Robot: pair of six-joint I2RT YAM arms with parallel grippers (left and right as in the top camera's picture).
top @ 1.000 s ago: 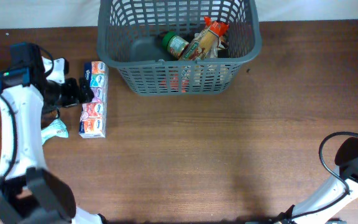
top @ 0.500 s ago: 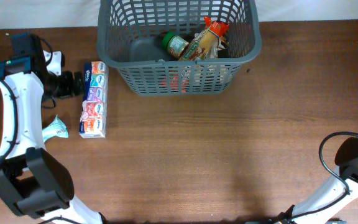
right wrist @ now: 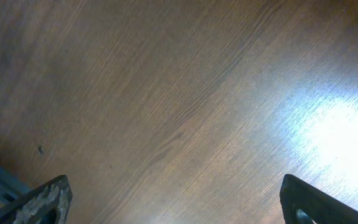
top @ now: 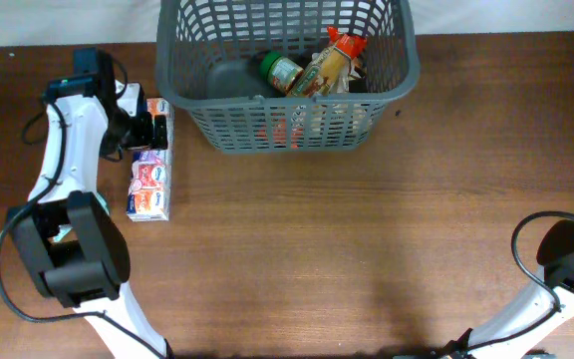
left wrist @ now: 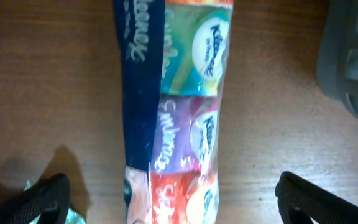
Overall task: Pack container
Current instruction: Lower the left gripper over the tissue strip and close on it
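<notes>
My left hand (left wrist: 178, 200), fingers spread, straddles the tissue multipack (left wrist: 173, 106) on the desk (top: 367, 239) beside the container (top: 287, 132); my right hand (right wrist: 176, 199), also spread, hangs over the wood.

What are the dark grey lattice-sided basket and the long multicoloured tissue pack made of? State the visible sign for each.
The dark grey lattice-sided basket looks like moulded plastic, matt to slightly satin: uniform colour, thick rim, even slots. The long multicoloured tissue pack is apparently thin glossy plastic film over soft packets: printed wrap, wrinkles and glints.
</notes>
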